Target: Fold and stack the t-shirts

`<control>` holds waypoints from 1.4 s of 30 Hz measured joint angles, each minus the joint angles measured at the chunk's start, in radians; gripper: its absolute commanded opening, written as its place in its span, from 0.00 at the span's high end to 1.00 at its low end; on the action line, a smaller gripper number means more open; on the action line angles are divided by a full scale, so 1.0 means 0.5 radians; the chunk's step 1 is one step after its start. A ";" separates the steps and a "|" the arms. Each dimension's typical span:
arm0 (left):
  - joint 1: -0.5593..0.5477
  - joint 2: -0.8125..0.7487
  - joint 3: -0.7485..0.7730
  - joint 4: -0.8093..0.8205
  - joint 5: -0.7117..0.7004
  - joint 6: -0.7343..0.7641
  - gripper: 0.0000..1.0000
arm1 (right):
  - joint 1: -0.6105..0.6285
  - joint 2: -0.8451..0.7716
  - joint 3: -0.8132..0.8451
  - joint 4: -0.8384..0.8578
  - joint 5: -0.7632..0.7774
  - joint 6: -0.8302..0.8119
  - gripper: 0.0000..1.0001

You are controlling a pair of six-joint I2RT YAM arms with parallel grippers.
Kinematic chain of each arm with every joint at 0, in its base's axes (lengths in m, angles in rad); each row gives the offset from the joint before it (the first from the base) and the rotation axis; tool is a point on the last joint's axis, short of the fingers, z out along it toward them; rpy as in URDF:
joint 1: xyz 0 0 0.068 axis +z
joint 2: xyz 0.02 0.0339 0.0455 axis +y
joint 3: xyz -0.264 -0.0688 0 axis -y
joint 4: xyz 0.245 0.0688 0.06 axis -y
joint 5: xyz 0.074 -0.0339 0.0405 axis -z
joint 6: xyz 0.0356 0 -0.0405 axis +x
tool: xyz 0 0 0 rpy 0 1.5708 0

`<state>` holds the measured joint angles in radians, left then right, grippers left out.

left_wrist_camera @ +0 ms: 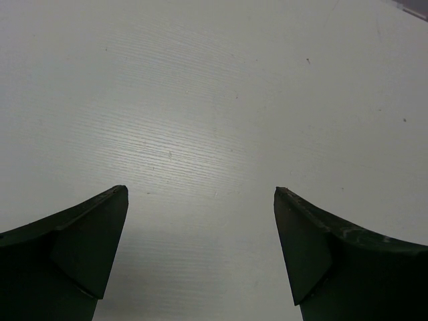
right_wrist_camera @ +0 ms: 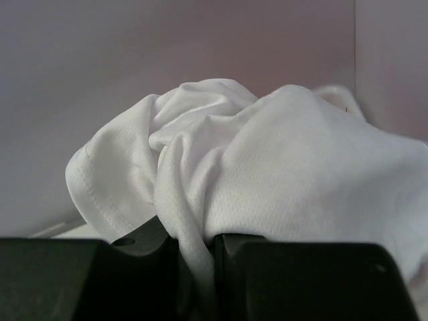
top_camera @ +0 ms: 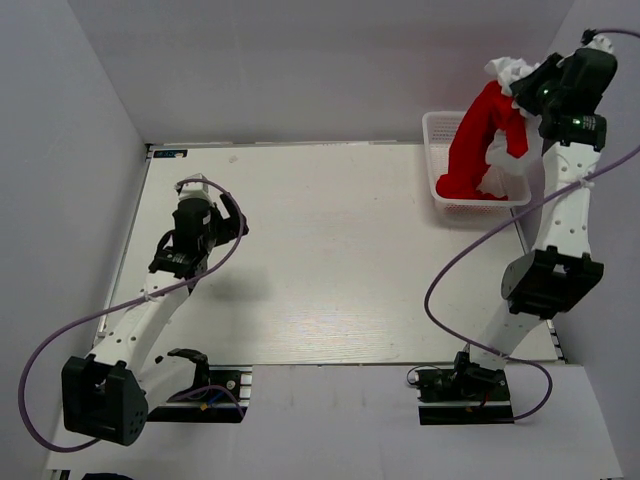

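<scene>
Overhead view of a white table (top_camera: 340, 250) with two robot arms bolted at its near edge, 6 o'clock. Nearest, at about 9 o'clock, the left gripper (left_wrist_camera: 200, 200) hovers over bare tabletop with its jaws spread wide and nothing between them. It is probably waiting for a shirt to arrive.

Farther back, at 1 o'clock, a white mesh basket (top_camera: 432, 150) sits at the table's far right corner. Above it, the right gripper (right_wrist_camera: 200, 247) is raised high with its jaws pinched tight on a bunched fold of the white t-shirt (right_wrist_camera: 281, 174). The red t-shirt (top_camera: 478, 135) hangs from the same bundle, apparently tangled with it, and its lower end trails down into the basket. Neither shirt is folded yet. The high lift looks meant to pull the cloth clear of the basket.
</scene>
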<state>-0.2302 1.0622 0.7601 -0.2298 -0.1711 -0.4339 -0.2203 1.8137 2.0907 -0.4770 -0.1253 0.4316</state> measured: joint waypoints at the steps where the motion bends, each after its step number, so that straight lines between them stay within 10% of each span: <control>1: 0.000 -0.015 -0.001 0.005 0.001 -0.001 0.00 | 0.000 -0.064 0.019 0.015 0.013 -0.005 1.00; 18: 0.000 -0.089 -0.005 0.012 0.017 -0.002 0.00 | -0.005 0.034 0.162 0.074 -0.050 -0.040 1.00; 20: 0.000 -0.089 -0.006 0.011 0.017 -0.002 0.00 | -0.004 0.079 0.162 0.073 -0.070 -0.037 0.80; 22: 0.000 -0.088 -0.008 0.011 0.017 -0.002 0.00 | -0.003 0.108 0.157 0.066 -0.060 -0.018 0.27; 25: 0.000 -0.082 -0.011 0.012 0.017 -0.002 0.00 | -0.002 0.098 0.077 0.100 0.034 -0.002 0.10; 42: 0.000 0.061 -0.014 -0.008 0.014 -0.002 0.00 | 0.140 0.013 -1.003 0.224 0.325 -0.230 0.16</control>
<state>-0.2302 1.0927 0.7528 -0.2337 -0.1638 -0.4351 -0.1505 1.8202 1.5894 -0.3649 0.0372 0.3168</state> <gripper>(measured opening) 0.996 0.872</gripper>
